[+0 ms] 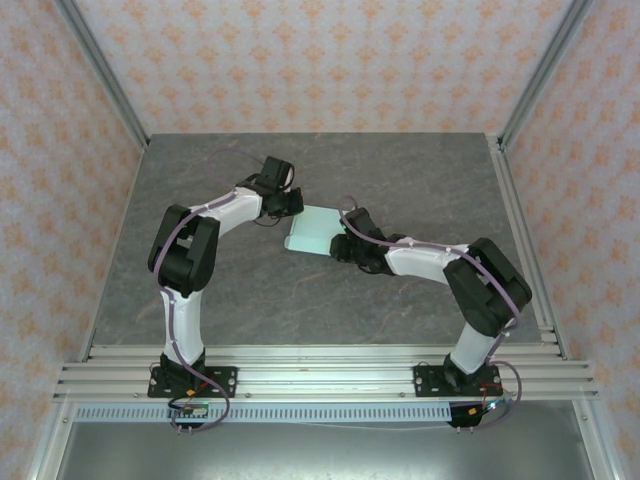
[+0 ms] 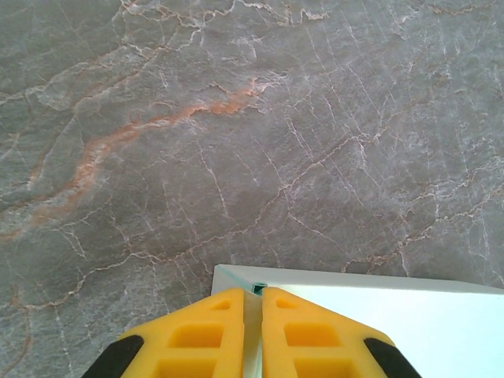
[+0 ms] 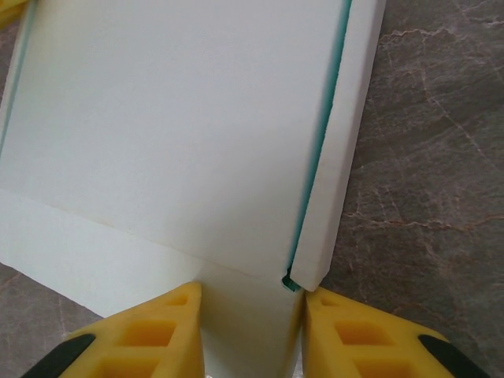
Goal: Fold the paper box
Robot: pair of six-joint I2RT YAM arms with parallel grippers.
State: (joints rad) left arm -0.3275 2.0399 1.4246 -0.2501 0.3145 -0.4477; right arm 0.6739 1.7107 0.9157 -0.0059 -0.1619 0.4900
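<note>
Pale mint-green paper box (image 3: 173,118): left end effector (image 2: 252,293) clamps corner; right end effector (image 3: 252,290) straddles flap, grip I cannot tell.

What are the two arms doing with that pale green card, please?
The paper box lies in the middle of the table, with a hand at either side. The left hand is shut on one corner of the card, and the right hand straddles a flap on the opposite side. One long edge looks folded over; the box is unfinished.
</note>
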